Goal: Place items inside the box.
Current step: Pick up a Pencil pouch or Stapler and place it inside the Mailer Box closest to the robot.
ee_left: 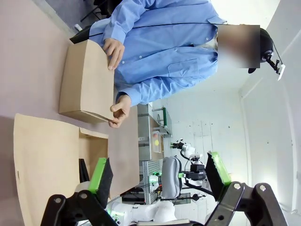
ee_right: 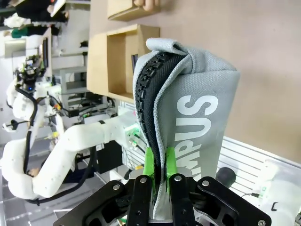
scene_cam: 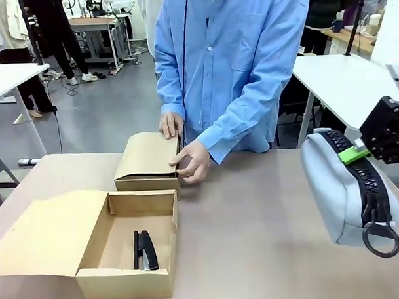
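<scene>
Partly cropped, right gripper [scene_cam: 356,154] pinches grey pouch [scene_cam: 332,191] zip edge; left gripper [ee_left: 159,168] agape, empty.

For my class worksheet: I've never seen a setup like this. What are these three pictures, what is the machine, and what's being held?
Two robot arms share a table with a person. The front view looks across it; the others come from cameras on each wrist. The right hand pinches a grey pouch at its zip, above the table. The left hand is open and empty. An open cardboard box holds a black stapler. The person's hands hold a second, closed box.
</scene>
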### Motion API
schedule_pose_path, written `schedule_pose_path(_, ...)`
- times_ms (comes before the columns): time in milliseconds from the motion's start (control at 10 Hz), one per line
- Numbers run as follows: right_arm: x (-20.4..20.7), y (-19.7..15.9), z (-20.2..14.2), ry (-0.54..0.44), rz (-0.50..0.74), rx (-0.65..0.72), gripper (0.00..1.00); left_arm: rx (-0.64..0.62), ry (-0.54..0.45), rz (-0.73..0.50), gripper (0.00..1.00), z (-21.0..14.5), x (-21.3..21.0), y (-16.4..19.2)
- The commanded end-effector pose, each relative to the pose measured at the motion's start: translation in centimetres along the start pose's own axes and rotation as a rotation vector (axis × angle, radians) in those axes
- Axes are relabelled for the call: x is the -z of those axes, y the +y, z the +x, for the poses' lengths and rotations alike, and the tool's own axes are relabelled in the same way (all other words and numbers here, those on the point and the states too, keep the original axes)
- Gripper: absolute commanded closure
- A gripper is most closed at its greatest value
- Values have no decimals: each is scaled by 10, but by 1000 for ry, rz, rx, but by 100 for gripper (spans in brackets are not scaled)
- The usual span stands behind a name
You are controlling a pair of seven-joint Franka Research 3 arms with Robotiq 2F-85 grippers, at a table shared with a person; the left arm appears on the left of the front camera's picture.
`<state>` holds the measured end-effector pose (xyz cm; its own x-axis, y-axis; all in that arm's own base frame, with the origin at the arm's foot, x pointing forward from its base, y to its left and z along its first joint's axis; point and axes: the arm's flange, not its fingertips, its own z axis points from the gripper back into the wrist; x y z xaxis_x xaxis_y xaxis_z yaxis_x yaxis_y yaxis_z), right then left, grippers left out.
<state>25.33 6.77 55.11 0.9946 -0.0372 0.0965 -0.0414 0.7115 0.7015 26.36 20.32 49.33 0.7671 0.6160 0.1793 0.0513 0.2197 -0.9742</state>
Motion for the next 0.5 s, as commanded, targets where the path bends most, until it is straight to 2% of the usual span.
schedule_pose_path(0,52,-34,-47,-20,15,-10,95,19,-1,-16,0,-2,0,0)
schedule_pose_path(100,54,-30,-45,-28,-24,-4,100,19,-1,-16,0,-2,0,0)
schedule_pose_path(300,66,-12,-35,7,-20,-43,100,19,-1,-16,0,-2,0,0)
schedule_pose_path(400,83,7,-23,59,-50,-63,100,19,-1,-16,0,-2,0,0)
